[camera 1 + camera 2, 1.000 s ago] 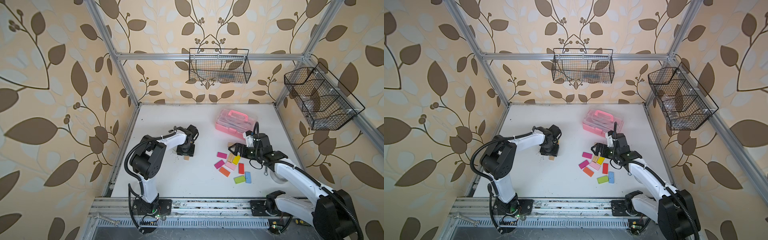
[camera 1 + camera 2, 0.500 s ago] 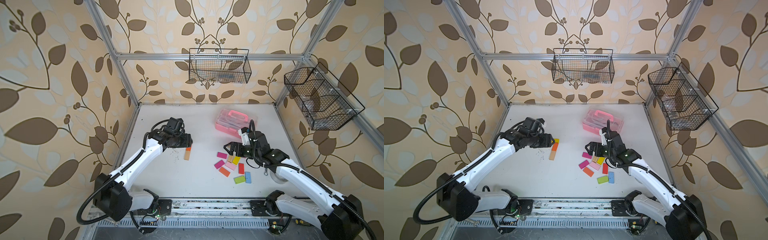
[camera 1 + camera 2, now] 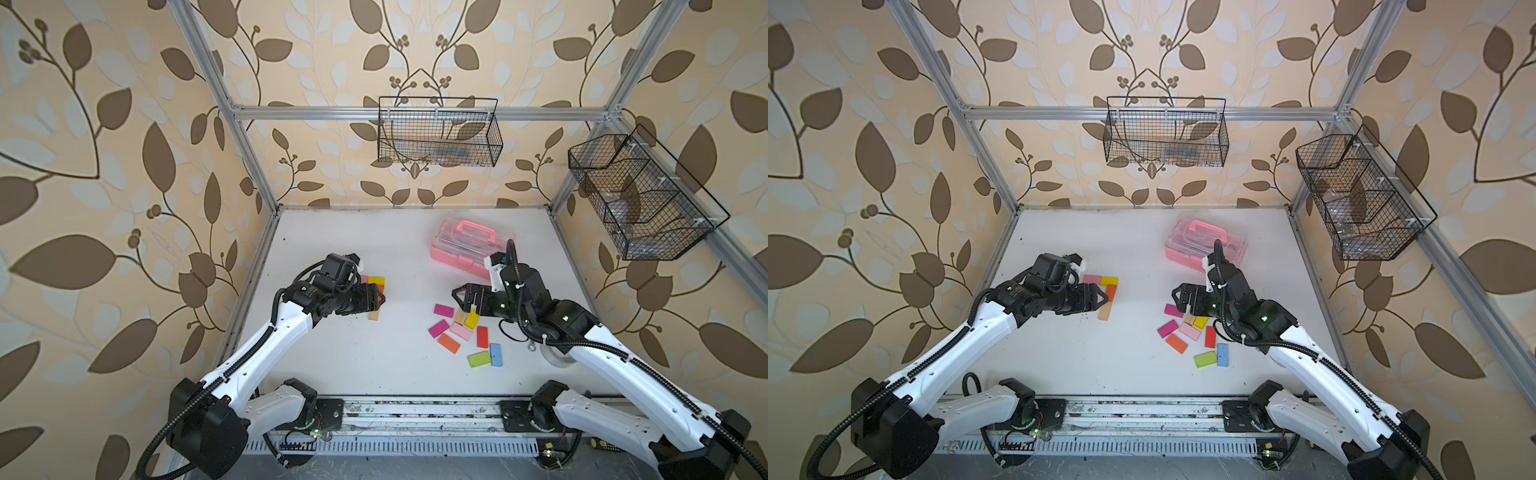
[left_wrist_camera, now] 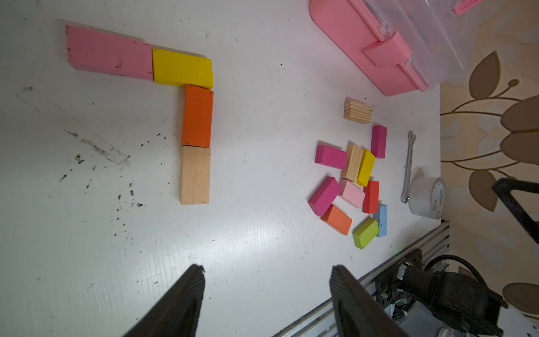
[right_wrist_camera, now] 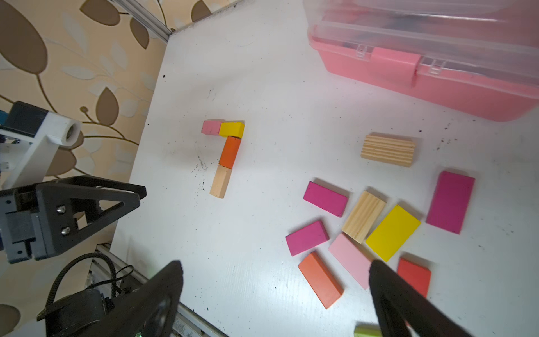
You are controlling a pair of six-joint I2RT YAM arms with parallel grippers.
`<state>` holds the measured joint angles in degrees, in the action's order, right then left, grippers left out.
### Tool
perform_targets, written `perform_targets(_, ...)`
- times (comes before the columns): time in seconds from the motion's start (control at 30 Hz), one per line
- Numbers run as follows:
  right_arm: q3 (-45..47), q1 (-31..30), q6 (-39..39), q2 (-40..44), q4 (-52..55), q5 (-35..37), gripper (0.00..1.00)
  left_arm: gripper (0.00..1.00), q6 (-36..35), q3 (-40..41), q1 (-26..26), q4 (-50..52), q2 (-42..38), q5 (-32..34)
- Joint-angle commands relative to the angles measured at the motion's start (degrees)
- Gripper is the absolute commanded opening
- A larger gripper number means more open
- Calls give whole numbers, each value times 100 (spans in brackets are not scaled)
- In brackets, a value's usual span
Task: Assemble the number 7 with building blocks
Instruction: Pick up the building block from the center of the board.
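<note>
On the left side of the bench (image 3: 332, 357), the number 7 (image 5: 230, 151) lay flat and looked almost done. A pink block (image 4: 109, 52) and a yellow block (image 4: 182, 68) made the top bar. An orange block (image 4: 197, 116) and a wood block (image 4: 194, 175) ran down from the yellow one, all touching end to end. I think the stem could take one more block, or the job was finished. The left tool (image 4: 267, 274) hung near the stem, spread apart, holding nothing. Over to the right, the loose blocks (image 5: 392, 232) lay bunched near the pink case (image 5: 437, 67). The right tool (image 5: 275, 265) hung above them, spread wide, holding nothing.
</note>
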<state>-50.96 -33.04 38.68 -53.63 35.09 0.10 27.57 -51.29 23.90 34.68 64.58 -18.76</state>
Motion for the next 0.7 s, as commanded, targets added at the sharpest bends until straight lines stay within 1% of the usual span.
perform_targets(0.0, -9, 313, -179, 164, 589, 139, 100, 76, 13, 134, -61, -338, 236, -443)
perform_targets(0.13, 261, 1083, -439, 167, 504, -317, 100, 82, -83, 174, -61, -402, 542, -739)
perform_targets(0.2, 420, 1527, -547, 32, 287, -670, 100, 83, -114, 180, -61, -362, 697, -757)
perform_targets(0.27, 523, 1802, -640, -187, 46, -903, 99, 84, -99, 196, -61, -360, 824, -726)
perform_targets(0.37, 526, 1957, -868, -736, -224, -996, 99, 84, -16, 224, -61, -431, 1059, -752)
perform_targets(0.47, 430, 2012, -1112, -1272, -417, -1093, 99, 84, 299, 240, -12, -650, 1319, -786)
perform_targets(0.53, 360, 2069, -1281, -1558, -527, -1133, 99, 84, 547, 272, 159, -887, 1403, -693)
perform_targets(0.67, 132, 2212, -1626, -2032, -596, -1134, 99, 84, 1011, 235, 667, -1275, 1606, -219)
